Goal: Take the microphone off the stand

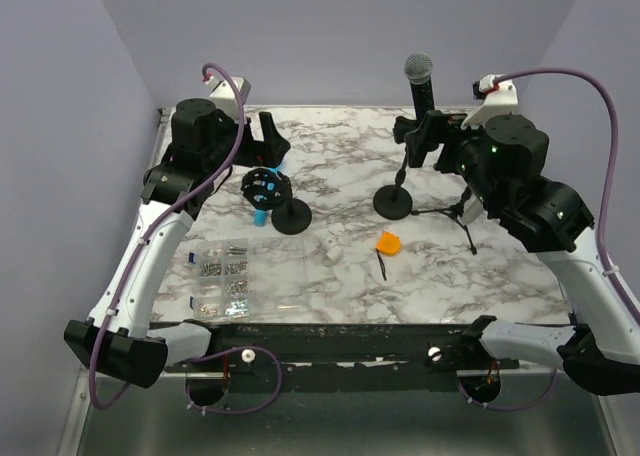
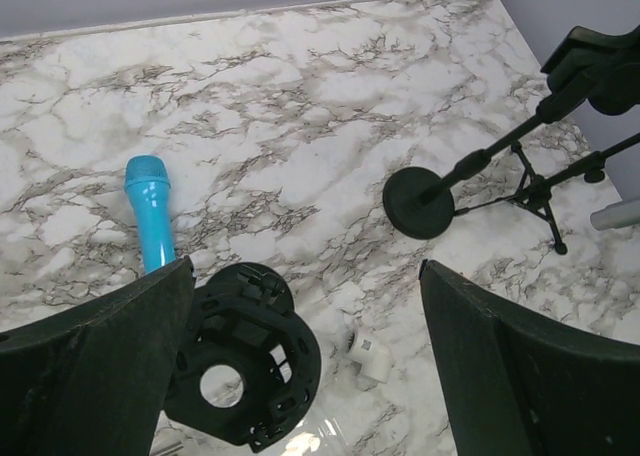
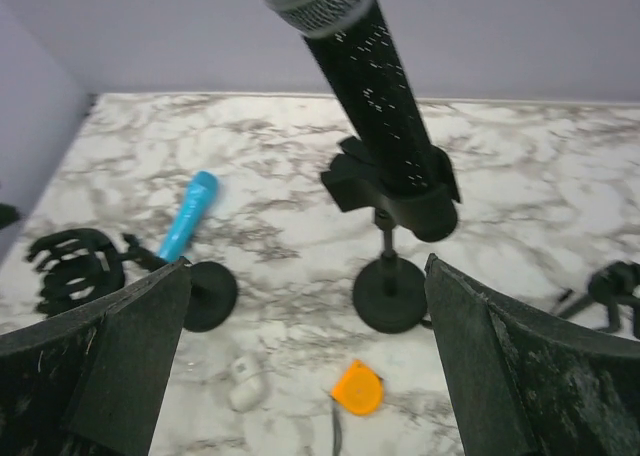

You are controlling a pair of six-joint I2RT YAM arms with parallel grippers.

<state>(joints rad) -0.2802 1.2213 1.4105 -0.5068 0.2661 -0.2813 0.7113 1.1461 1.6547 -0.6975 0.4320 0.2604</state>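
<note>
A black microphone (image 1: 421, 80) with a grey mesh head stands tilted in the clip of a black stand (image 1: 393, 202) with a round base at the back right. In the right wrist view the microphone (image 3: 372, 91) sits in its clip (image 3: 395, 188) above the base (image 3: 390, 294). My right gripper (image 1: 425, 141) (image 3: 310, 376) is open and empty, just short of the clip, with the microphone ahead of and above its fingers (image 3: 110, 366). My left gripper (image 1: 262, 136) (image 2: 305, 376) is open and empty at the back left, above a shock mount.
A blue microphone (image 2: 150, 211) lies beside a black shock mount (image 2: 245, 356) on its own round-based stand (image 1: 291, 217). A small tripod (image 1: 455, 211) stands right of the microphone stand. An orange tape measure (image 1: 388, 243), a white part (image 1: 330, 247) and a clear screw box (image 1: 222, 276) lie nearer the front.
</note>
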